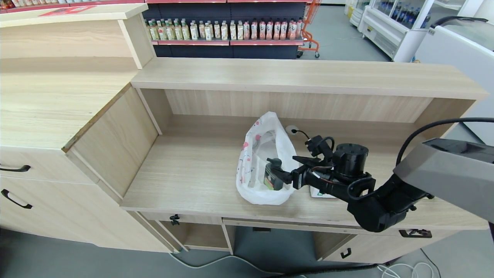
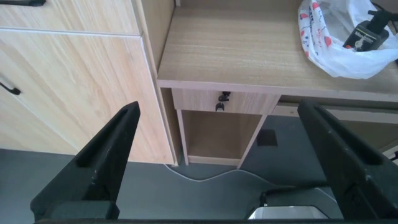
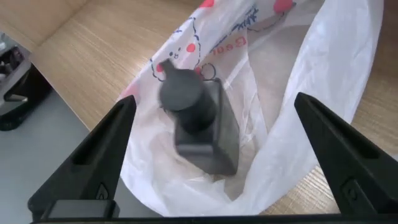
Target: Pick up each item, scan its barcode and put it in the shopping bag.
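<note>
A white shopping bag (image 1: 259, 153) with red print stands open on the low counter (image 1: 193, 173). A dark bottle (image 1: 272, 178) with a black cap and green label sits inside it, seen again as the bottle (image 3: 202, 127) in the bag (image 3: 273, 68). My right gripper (image 1: 278, 172) is at the bag's mouth, open; its fingers stand wide on either side of the bottle without touching it (image 3: 214, 106). My left gripper (image 2: 219, 111) is open and holds nothing, raised in front of the counter's edge, well away from the bag (image 2: 339, 46).
A white packet (image 1: 319, 192) with green print lies on the counter under my right arm. A round cable port (image 1: 291, 129) is at the back wall. A raised wooden ledge (image 1: 301, 75) runs behind, a taller cabinet (image 1: 58, 104) on the left. A locked drawer (image 2: 221, 101) hangs under the counter.
</note>
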Controlling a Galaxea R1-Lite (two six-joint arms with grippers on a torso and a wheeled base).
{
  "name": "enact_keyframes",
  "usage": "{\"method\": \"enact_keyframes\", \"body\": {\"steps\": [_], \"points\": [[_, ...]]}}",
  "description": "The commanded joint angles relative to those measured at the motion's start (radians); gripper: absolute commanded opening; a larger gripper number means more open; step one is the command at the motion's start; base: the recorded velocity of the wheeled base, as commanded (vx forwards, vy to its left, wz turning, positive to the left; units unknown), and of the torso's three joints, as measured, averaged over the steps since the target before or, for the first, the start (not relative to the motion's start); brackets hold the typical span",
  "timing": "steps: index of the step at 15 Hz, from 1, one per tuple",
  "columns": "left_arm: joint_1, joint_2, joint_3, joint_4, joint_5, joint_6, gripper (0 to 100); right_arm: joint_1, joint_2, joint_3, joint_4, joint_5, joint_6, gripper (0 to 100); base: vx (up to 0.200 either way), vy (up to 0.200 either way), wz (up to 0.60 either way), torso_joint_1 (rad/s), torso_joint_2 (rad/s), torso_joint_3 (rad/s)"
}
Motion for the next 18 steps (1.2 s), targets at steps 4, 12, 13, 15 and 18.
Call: {"method": "enact_keyframes", "body": {"steps": [4, 12, 13, 15, 18], "points": [[0.000, 0.002, 0.000, 0.000, 0.000, 0.000, 100, -0.034, -0.462, 0.168, 0.190, -0.001, 0.147, 100, 0.000, 0.000, 0.00, 0.000, 0.00, 0.000], [0.000, 0.002, 0.000, 0.000, 0.000, 0.000, 100, -0.604, -0.786, 0.462, 0.529, -0.145, -0.192, 100, 0.000, 0.000, 0.00, 0.000, 0.00, 0.000], [0.000, 0.002, 0.000, 0.000, 0.000, 0.000, 100, -0.624, -0.789, 0.478, 0.529, -0.153, -0.192, 100, 0.000, 0.000, 0.00, 0.000, 0.00, 0.000], [0.000, 0.002, 0.000, 0.000, 0.000, 0.000, 100, -0.646, -0.791, 0.490, 0.531, -0.153, -0.192, 100, 0.000, 0.000, 0.00, 0.000, 0.00, 0.000], [0.000, 0.002, 0.000, 0.000, 0.000, -0.002, 100, -0.647, -0.792, 0.493, 0.531, -0.153, -0.190, 100, 0.000, 0.000, 0.00, 0.000, 0.00, 0.000]]}}
